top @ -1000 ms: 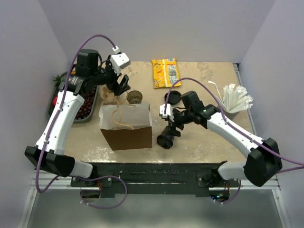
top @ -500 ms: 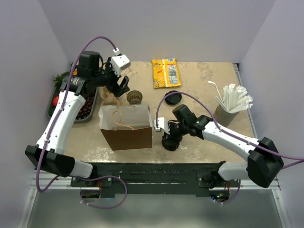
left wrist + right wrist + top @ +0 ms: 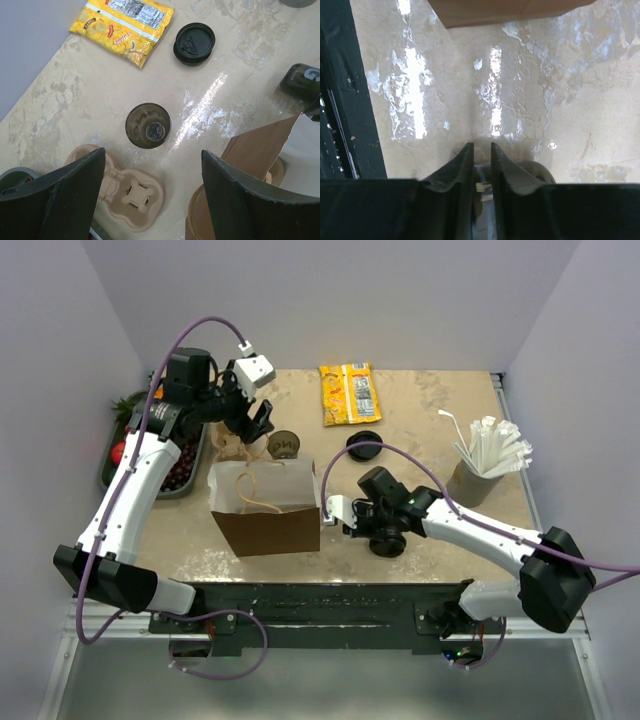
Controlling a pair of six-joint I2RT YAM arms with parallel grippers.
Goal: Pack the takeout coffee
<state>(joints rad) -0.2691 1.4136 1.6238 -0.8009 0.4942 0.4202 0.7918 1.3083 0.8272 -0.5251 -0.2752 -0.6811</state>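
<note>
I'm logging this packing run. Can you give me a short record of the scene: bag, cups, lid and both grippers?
paper bag: upright, open on top
black cup: right of the bag, at the right gripper
black lid: lying flat, apart from the black cup
brown cup: upright, beside the cup carrier
left gripper: open, empty, above the brown cup
right gripper: jaws nearly together by the black cup; grip unclear

Black cup (image 3: 390,543) sits beside open paper bag (image 3: 265,530).
</note>
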